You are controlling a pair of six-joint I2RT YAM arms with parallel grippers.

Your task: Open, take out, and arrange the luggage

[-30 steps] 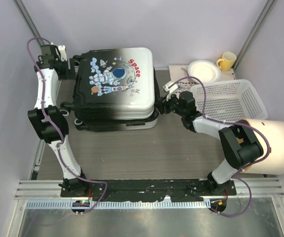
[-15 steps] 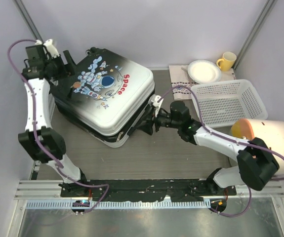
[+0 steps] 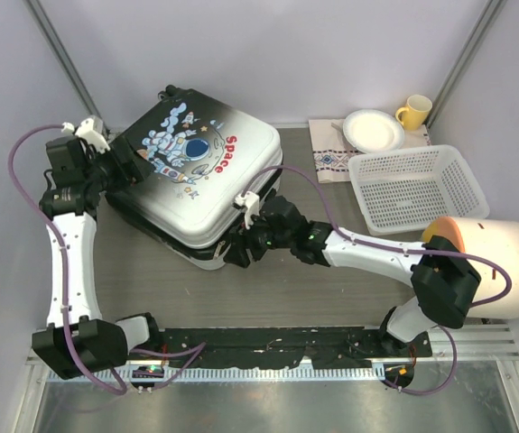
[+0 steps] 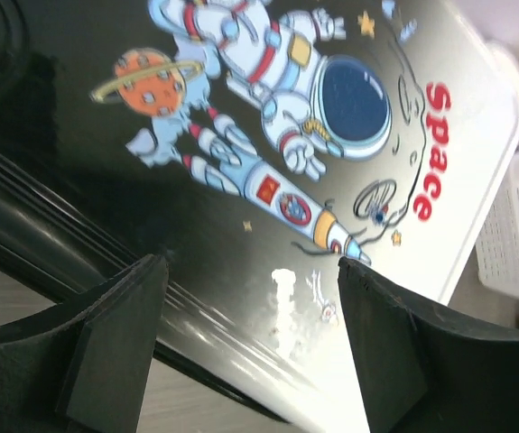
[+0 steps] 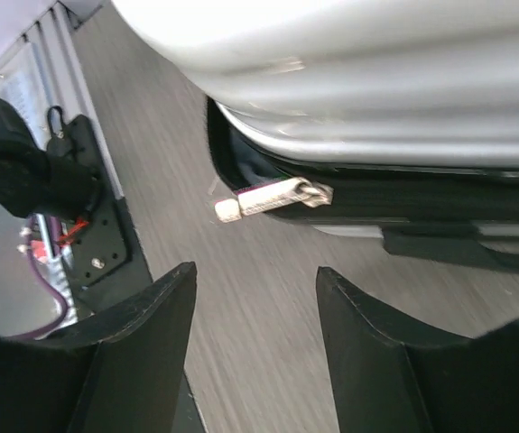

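Lying shut & skewed on the table, the luggage sits under the L gripper, which has its jaws wide & holds nothing. R gripper, part open & empty, is just off its near corner, w/ the zip pull ahead. Basket, plate & mug are well off to its right. Vs 0.5 s ago, R has slid along the edge to the corner.

place: robot lab cell | signs: plain white walls, aluminium base rail, bench table

The luggage is lying closed and skewed on the surface, astronaut print facing up, zipper pull sticking out
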